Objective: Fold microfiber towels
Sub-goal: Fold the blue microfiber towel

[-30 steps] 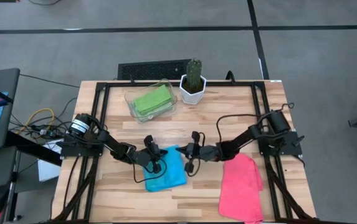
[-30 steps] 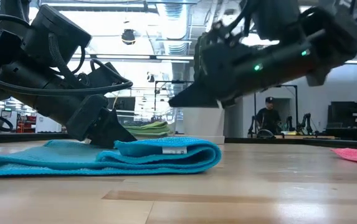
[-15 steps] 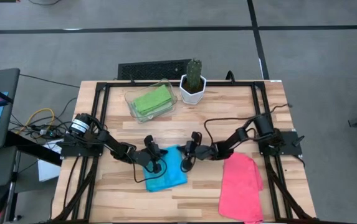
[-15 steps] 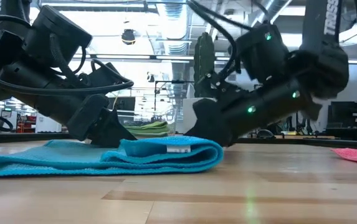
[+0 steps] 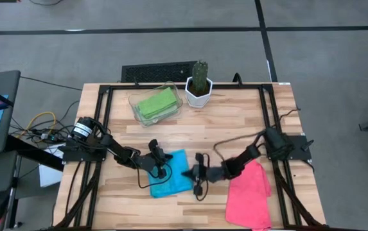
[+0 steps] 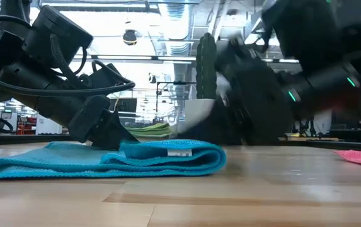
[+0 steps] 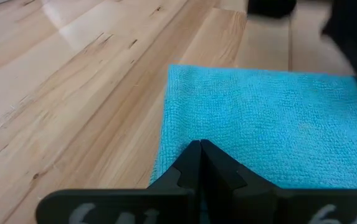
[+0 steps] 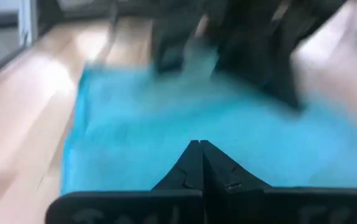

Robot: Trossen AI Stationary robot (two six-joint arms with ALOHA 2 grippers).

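Observation:
A cyan blue towel [image 5: 173, 173] lies folded on the table; its rounded fold [image 6: 212, 157] faces right in the low view. My left gripper [image 5: 160, 164] is shut, with its tips on the towel's top near its far edge. My right gripper [image 5: 190, 174] is shut and low at the towel's right edge, and its wrist view shows the cyan cloth just ahead [image 8: 166, 130]. A hot pink towel [image 5: 249, 191] lies crumpled at the near right. A green towel [image 5: 156, 102] lies in the clear tray. My left gripper presses its shut fingertips [image 6: 116, 137] down on the cyan towel's upper layer [image 7: 184, 134], close to its far edge. It comes slanting down from the table's left. The towel lies flat on the table under it. My right gripper is beside the towel's right edge; I cannot tell whether it touches it.
A clear plastic tray [image 5: 136, 101] stands at the far middle, beside a cactus in a white pot [image 5: 198, 86]. Bare wood lies at the far right and along the near left edge. A black frame runs along the table's sides.
My right gripper has come down from above the towel to table height. It has then moved toward the table's near edge along the towel's right side. My left gripper and the cyan towel have stayed where they were.

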